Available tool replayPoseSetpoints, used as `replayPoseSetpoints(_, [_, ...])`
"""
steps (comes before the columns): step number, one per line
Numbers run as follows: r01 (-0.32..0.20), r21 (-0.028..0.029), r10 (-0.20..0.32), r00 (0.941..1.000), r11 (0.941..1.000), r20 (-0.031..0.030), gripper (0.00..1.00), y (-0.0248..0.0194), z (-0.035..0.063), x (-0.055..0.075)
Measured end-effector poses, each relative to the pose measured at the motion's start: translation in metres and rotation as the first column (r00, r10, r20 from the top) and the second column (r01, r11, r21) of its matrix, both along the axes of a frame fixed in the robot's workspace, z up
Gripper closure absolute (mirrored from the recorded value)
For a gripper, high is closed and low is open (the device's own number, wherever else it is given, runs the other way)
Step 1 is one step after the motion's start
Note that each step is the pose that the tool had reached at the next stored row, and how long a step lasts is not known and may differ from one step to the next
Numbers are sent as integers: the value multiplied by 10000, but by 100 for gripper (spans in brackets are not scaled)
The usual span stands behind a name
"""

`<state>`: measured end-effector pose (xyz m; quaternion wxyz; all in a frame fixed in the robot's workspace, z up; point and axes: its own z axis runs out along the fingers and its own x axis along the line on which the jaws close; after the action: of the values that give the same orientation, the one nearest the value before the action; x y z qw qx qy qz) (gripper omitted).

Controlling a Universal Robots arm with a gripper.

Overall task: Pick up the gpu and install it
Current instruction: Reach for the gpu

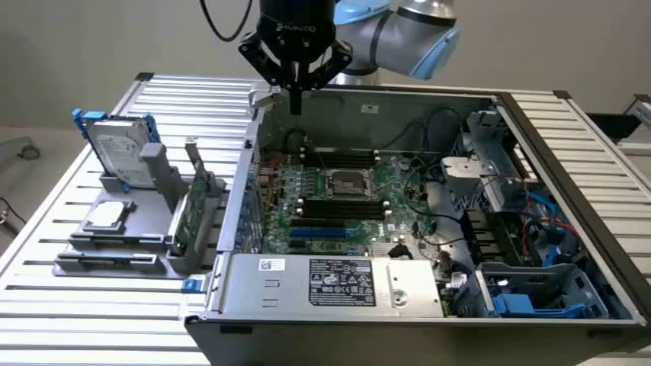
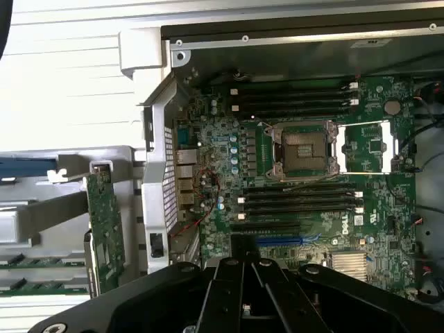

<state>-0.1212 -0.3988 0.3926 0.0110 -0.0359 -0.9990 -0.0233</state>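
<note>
Exterior view: gripper [image 1: 296, 101] hangs fingers-down over the edge of the open PC case [image 1: 407, 105], at the far corner on the exterior view's left. Fingers are pressed together w/ nothing between them; no part is carried.

GPU [image 1: 197, 204] location: outside the case, stood on its long edge in a slot of the grey parts rack [image 1: 122, 242], just beside the case wall on the exterior view's left. The green PCB face shows. Upright seating prob. keeps the top edge free for a pinch from above. The gripper is well apart from the card, higher and further back, w/ no contact.

Other rack items:
- Hard drive w/ blue frame [image 1: 117, 145], stood upright at the rack's far end.
- Small square silver part, prob. a CPU [image 1: 109, 216], lying flat on a lower step.

Rack and case both rest on a slatted metal table [image 1: 61, 320].

Case config: laid on its side w/ side panel off, so the motherboard [image 1: 305, 187] faces up. This prob. gives straight vertical access to sockets and slots. CPU socket [image 1: 346, 181] sits mid-board between the black memory slots. A blue expansion slot [image 1: 320, 229] lies nearer the PSU [image 1: 341, 284] and looks unoccupied.

Wrist view: black closed fingers point down at the board near the blue slot. The GPU shows off to the side in its rack slot, beyond the perforated case wall.

Status (judged): card not yet picked, not yet installed.
</note>
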Motion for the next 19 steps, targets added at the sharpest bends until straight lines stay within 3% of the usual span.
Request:
replayPoseSetpoints(10, [0,-2,0,10000,10000,-5,89,-1,0,-13])
replayPoseSetpoints(19, [-1,-2,1,10000,10000,-4,89,-2,-20,-423])
